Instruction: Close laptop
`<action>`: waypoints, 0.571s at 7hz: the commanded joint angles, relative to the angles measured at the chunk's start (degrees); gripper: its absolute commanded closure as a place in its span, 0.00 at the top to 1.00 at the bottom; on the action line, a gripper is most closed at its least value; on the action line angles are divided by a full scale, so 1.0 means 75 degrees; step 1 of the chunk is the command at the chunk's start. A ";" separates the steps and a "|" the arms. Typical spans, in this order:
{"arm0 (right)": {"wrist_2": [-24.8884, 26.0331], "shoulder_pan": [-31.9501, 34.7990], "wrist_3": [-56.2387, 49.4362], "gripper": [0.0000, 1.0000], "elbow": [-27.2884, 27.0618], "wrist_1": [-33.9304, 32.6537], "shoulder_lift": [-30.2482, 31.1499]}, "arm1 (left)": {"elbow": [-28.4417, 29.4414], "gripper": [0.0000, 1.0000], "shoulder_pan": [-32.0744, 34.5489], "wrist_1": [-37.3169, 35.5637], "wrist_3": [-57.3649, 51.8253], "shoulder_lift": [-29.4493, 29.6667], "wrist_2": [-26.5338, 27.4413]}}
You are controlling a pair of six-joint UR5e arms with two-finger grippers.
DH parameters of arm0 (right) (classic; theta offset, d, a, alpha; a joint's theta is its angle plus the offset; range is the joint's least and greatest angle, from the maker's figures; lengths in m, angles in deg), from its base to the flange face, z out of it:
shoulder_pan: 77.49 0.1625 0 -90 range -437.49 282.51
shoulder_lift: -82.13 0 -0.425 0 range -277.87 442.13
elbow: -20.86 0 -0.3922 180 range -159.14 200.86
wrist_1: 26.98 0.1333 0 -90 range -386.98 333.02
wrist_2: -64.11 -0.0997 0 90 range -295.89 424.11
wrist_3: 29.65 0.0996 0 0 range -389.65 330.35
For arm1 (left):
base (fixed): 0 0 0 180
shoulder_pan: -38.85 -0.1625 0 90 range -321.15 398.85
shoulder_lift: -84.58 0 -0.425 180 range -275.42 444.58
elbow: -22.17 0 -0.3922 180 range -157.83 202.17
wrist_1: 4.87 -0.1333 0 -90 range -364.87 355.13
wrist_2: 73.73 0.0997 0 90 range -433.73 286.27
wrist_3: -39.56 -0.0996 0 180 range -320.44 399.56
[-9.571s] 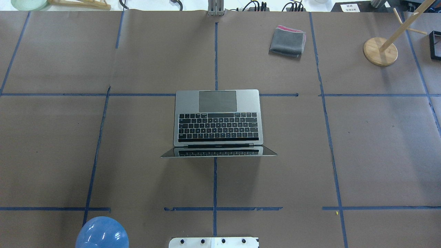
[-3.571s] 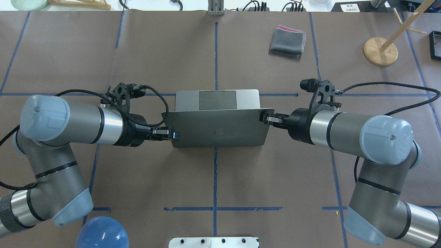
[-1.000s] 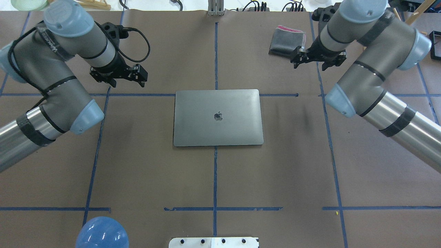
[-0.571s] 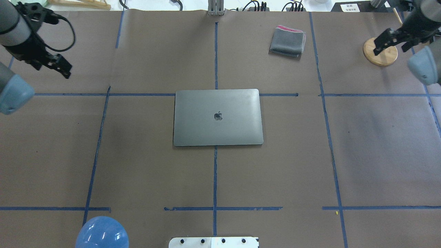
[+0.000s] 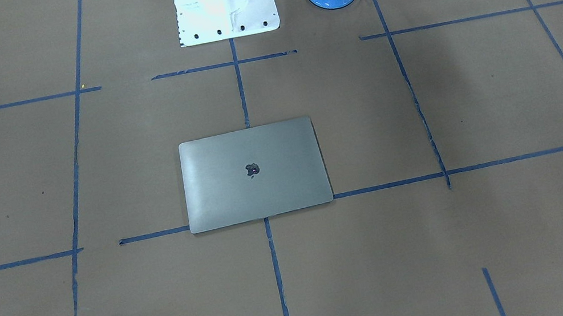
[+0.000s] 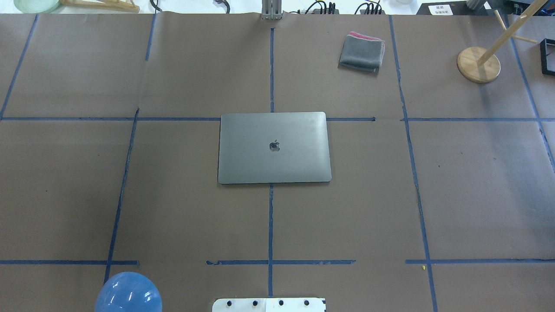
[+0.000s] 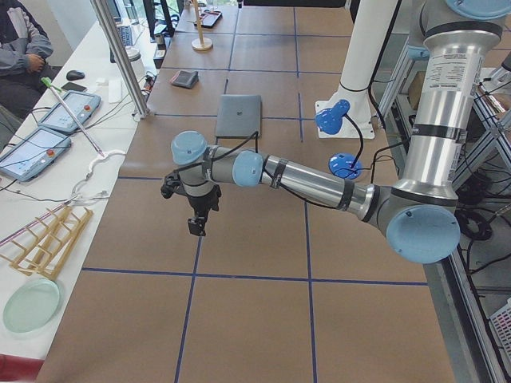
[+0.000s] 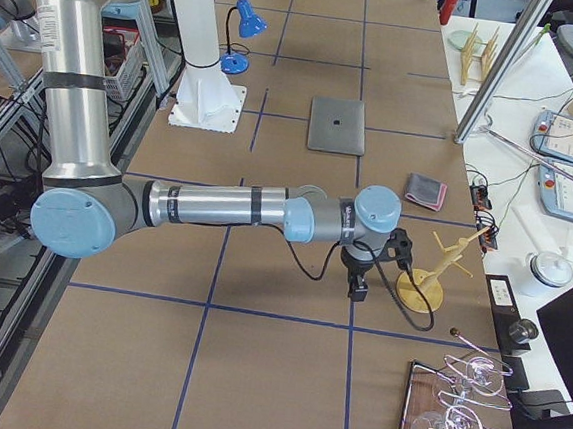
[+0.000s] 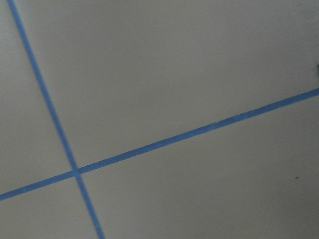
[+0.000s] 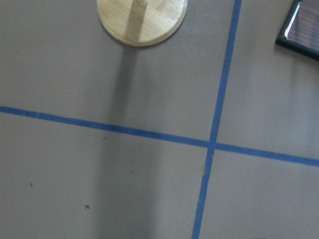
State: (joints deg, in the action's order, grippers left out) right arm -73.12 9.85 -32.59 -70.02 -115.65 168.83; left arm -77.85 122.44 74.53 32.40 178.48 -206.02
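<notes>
A: Where's the laptop (image 6: 274,147)?
B: I see it shut flat at table (image 6: 173,208) ctr. Long axis runs L-R; logo (image 6: 274,146) top points away from robot base (image 6: 269,304).
A: Grippers?
B: Left gripper (image 7: 196,224) and right gripper (image 8: 357,286) hang well apart from it. Both jaws open.

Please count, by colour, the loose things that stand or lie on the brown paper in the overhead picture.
Grey: 2, the slim silver-grey metal laptop and the folded grey cloth
Blue: 1, the blue desk lamp
Wood: 1, the round-based wooden stand
Black: 1, the black-rimmed tray
Total: 5
</notes>
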 commanded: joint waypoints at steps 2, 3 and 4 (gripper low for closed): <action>-0.0078 0.0342 -0.0041 1.00 -0.0258 -0.0281 0.0430 | -0.0513 1.00 0.0479 -0.0427 -0.0171 -0.1219 -0.0034; 0.0212 0.0343 -0.0041 1.00 -0.0316 -0.0341 0.0475 | -0.0515 1.00 0.0503 -0.0438 -0.0113 -0.1235 0.0012; 0.0320 0.0273 0.0005 1.00 -0.0294 -0.0295 0.0464 | -0.0480 1.00 0.0515 -0.0438 -0.0100 -0.1247 0.0048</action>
State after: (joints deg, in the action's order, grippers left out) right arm -72.10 12.18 -32.84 -72.12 -117.73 172.30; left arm -81.41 126.00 71.29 31.45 169.74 -205.98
